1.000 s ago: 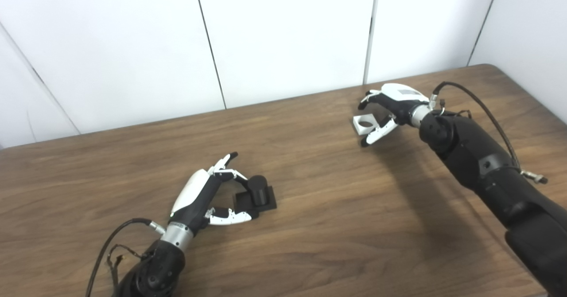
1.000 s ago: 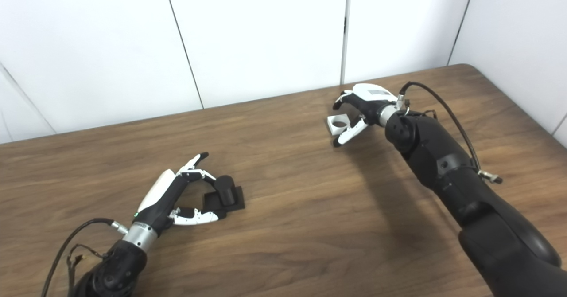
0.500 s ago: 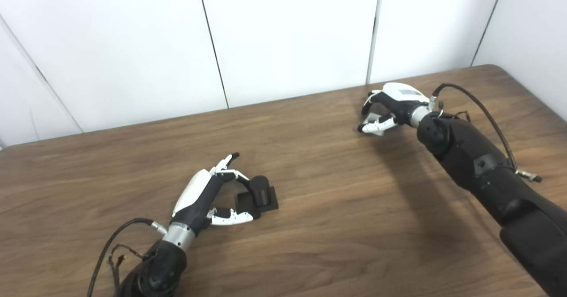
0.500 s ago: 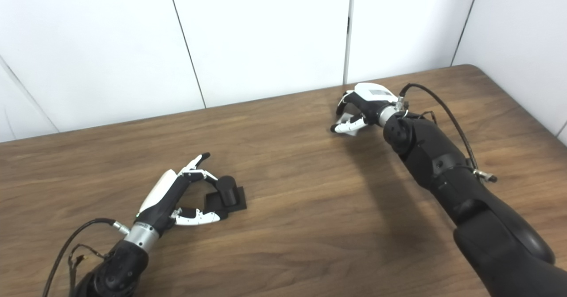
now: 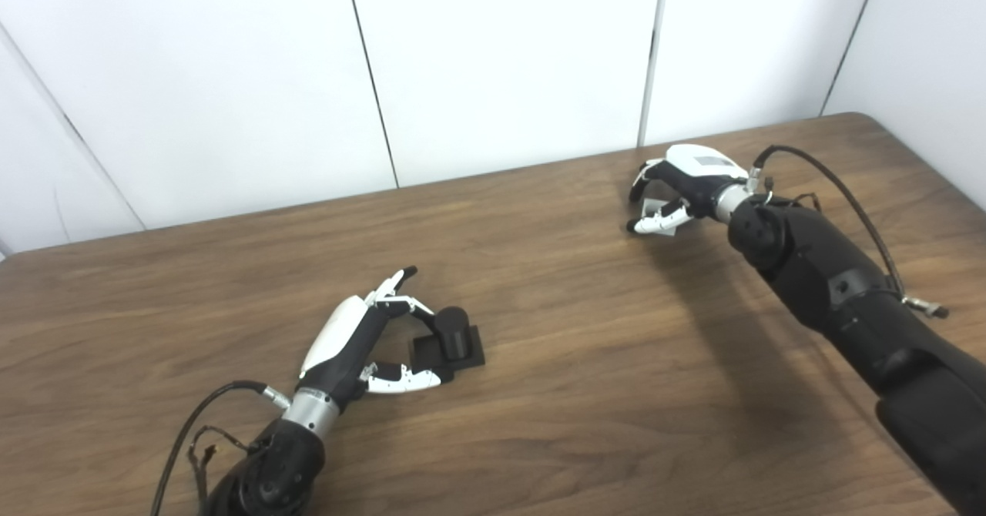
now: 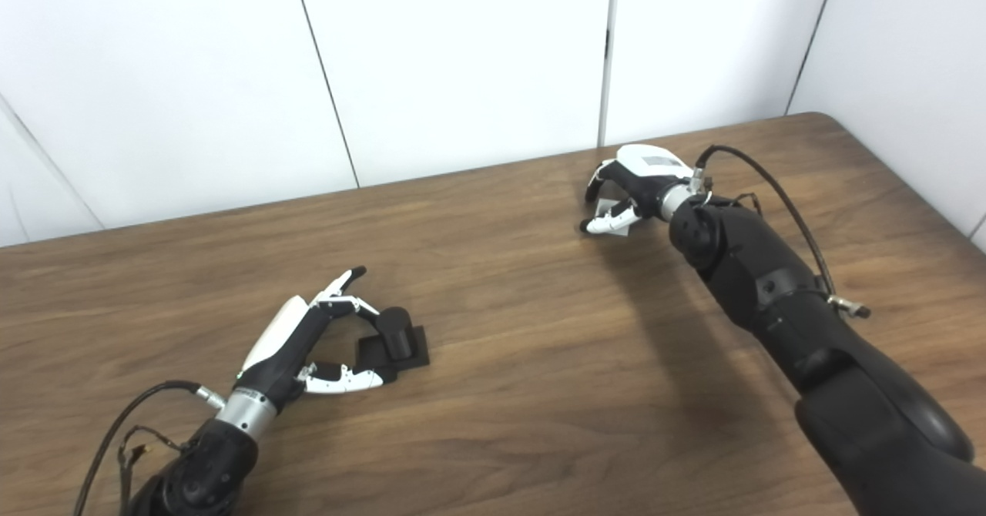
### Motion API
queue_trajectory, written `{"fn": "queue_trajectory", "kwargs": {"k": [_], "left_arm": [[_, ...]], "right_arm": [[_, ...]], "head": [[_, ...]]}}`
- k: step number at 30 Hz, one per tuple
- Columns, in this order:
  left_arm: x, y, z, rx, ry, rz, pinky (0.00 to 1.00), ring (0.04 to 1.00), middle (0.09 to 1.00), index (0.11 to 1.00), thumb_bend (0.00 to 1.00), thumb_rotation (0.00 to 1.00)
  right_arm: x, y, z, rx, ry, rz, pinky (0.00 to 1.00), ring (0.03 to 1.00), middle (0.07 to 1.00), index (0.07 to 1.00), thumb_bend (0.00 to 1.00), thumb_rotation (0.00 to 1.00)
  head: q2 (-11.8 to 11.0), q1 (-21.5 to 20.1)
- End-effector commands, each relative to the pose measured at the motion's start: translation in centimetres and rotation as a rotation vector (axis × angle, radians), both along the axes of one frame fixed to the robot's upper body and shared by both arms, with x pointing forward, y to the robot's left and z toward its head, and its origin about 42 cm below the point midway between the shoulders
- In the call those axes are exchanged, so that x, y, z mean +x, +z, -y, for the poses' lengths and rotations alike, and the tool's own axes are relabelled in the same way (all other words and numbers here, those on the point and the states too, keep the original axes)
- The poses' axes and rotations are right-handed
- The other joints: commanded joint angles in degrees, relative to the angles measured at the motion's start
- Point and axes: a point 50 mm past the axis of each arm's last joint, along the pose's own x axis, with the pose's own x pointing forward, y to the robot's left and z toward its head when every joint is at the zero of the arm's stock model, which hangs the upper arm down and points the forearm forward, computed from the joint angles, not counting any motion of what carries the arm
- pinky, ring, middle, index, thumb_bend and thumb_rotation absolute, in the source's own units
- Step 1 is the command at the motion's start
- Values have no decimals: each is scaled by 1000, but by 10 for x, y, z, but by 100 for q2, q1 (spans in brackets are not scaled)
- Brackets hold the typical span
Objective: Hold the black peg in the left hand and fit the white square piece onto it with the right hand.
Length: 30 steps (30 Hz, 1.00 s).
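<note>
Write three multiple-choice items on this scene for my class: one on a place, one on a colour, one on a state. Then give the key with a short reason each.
1. Where is the black peg?
A. at the table's far right corner
B. on the table beside the left hand
C. lifted in the air

2. What colour is the table?
A. brown wood
B. white
C. green

3. What is the right hand doing?
A. lying flat and open
B. hanging off the table edge
C. curled around the white square piece

Key: 1 B, the peg stands on its flat base between that hand's spread fingers and thumb. 2 A, wood grain shows all over. 3 C, the fingers and thumb are closed about it, mostly hiding it.
</note>
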Motion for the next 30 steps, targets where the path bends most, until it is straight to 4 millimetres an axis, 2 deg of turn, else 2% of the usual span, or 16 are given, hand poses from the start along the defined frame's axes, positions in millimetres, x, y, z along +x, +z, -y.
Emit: {"fn": "queue_trajectory", "kwargs": {"k": [1,4,7,8,9,13,19,30], "left_arm": [[-14,-26,-18,122,-2,-129,1000,1000,1000,492,523,71],[-13,-27,-18,127,-5,-130,1000,1000,1000,493,523,71],[-12,-26,-18,127,-9,-131,1000,1000,1000,493,523,71],[-12,-26,-17,128,-8,-130,1000,1000,1000,493,523,71],[-12,-26,-17,127,-7,-129,1000,1000,1000,493,523,69],[-11,-27,-16,127,-6,-129,1000,1000,1000,492,523,69],[-9,-26,-16,126,-9,-132,1000,1000,1000,492,523,69],[-9,-26,-16,132,-5,-129,1000,1000,1000,493,524,67]], "right_arm": [[6,23,14,-24,-11,53,896,928,906,717,498,423],[5,25,18,-28,-27,48,900,934,917,752,586,427],[3,29,21,-48,-36,25,896,945,939,826,757,529],[2,31,23,-52,-38,12,896,948,943,840,787,543],[0,33,25,-52,-43,-1,902,960,957,869,860,558],[-5,38,32,-50,-64,-26,919,980,978,896,953,541],[-10,40,45,-69,-83,-40,911,982,984,906,993,544],[-15,36,54,-61,-97,-15,925,966,968,876,967,500]], "head": [[8,-3],[13,-3],[13,-21],[13,-23],[13,-28],[15,-40],[25,-24],[21,-54]]}}
